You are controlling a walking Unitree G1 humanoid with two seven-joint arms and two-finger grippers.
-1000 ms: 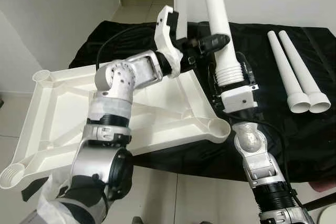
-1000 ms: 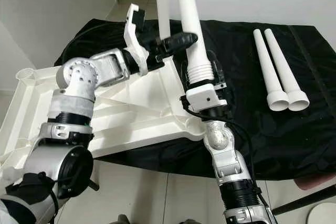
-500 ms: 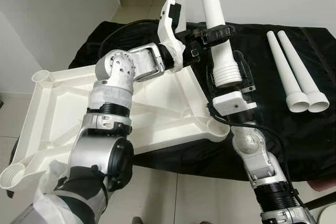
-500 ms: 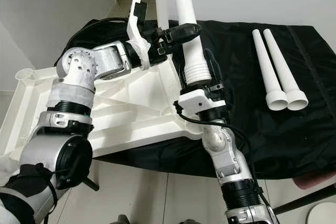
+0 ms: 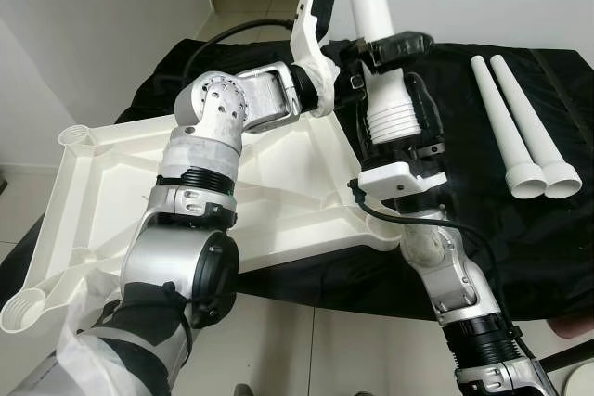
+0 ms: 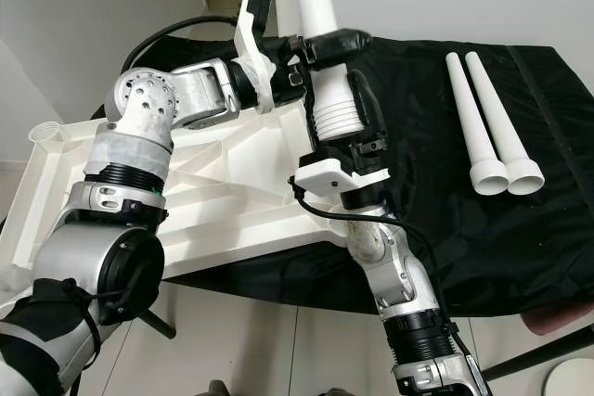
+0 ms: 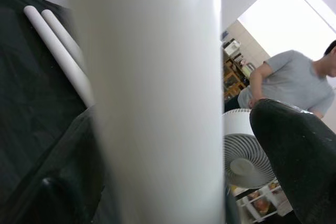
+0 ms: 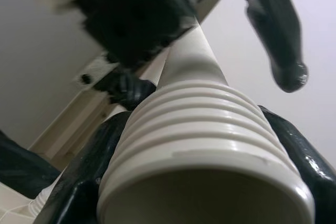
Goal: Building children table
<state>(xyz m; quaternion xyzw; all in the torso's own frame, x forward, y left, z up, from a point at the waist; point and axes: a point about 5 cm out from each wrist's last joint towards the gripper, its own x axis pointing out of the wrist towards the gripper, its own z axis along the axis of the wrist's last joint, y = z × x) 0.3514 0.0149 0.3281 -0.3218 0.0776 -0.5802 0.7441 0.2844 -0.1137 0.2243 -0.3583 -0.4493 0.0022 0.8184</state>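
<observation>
White plastic leg (image 5: 371, 6) is held up at a slant, pinched at its ribbed end by the right pincer (image 5: 394, 122), the left pincer (image 5: 390, 46) open around it higher up, seemingly steadied for screwing into the overturned tabletop (image 5: 102, 192).

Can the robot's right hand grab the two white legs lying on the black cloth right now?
Probably not yet. The right hand is busy gripping the threaded end of the slanted leg, which the left hand's open fingers only surround. The two spare legs lie uncovered, off to its right.
</observation>
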